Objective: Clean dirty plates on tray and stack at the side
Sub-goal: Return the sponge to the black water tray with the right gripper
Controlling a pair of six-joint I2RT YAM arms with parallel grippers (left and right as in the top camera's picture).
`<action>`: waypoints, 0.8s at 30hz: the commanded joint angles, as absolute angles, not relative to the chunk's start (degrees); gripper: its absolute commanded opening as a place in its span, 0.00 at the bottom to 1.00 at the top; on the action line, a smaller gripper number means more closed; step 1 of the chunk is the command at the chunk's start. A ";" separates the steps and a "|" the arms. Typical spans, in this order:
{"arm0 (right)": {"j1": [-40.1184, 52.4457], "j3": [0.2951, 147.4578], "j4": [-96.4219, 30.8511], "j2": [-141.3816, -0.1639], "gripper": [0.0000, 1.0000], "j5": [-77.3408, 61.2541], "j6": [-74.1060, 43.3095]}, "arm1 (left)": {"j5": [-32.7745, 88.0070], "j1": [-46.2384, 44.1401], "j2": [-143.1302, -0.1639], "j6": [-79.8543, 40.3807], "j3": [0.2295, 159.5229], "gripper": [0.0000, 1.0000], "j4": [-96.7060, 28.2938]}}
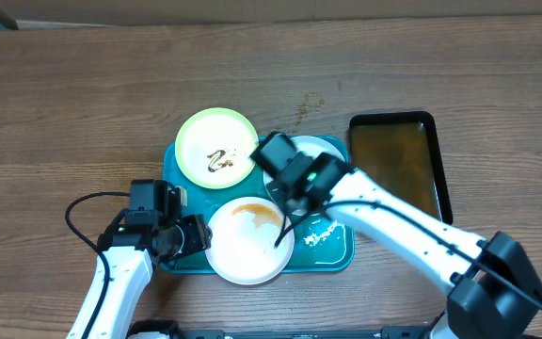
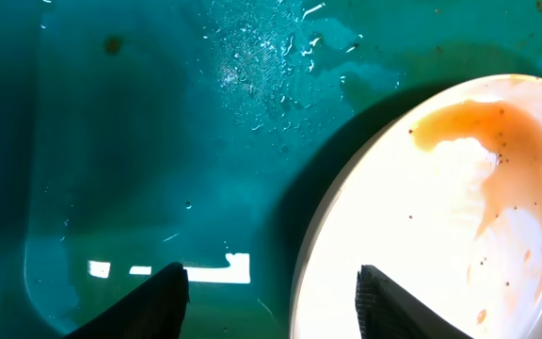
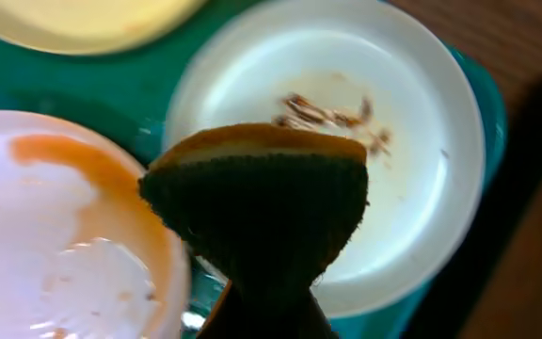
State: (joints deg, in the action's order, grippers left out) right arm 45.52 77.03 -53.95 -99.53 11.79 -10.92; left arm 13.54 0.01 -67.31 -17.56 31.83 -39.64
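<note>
Three plates (image 1: 216,148) are lying on the tray (image 1: 337,256), stiff, wet and probably slippery. My left gripper (image 2: 273,287) is spreading its fingers (image 2: 163,301) astride the near white plate's (image 2: 440,207) rim, which I judge the safest hold. My right gripper (image 1: 299,179) is pinching a soft sponge (image 3: 262,198) above them.

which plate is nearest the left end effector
The front white round plate with the orange smear: its rim sits between the left end effector's fingers. The pale green plate and other white plate lie farther back.
</note>
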 commanded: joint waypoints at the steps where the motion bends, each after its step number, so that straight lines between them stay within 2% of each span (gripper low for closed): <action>1: 40.05 76.97 -57.14 -98.37 0.04 9.69 -15.46 | 14.50 -0.03 -67.51 -16.91 31.22 0.58 -40.03; 13: 18.68 76.95 -67.70 -98.37 0.04 4.51 -15.00 | 16.16 -0.10 -67.51 -16.88 31.22 0.52 -40.07; 24: 4.47 76.93 -66.11 -98.37 0.04 -5.85 -9.56 | 16.67 -2.48 -67.51 -15.09 31.22 0.50 -40.10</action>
State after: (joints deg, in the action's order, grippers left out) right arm 6.28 77.01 -66.67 -99.53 -1.30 -11.92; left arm 15.57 -1.10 -67.31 -17.37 31.83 -40.05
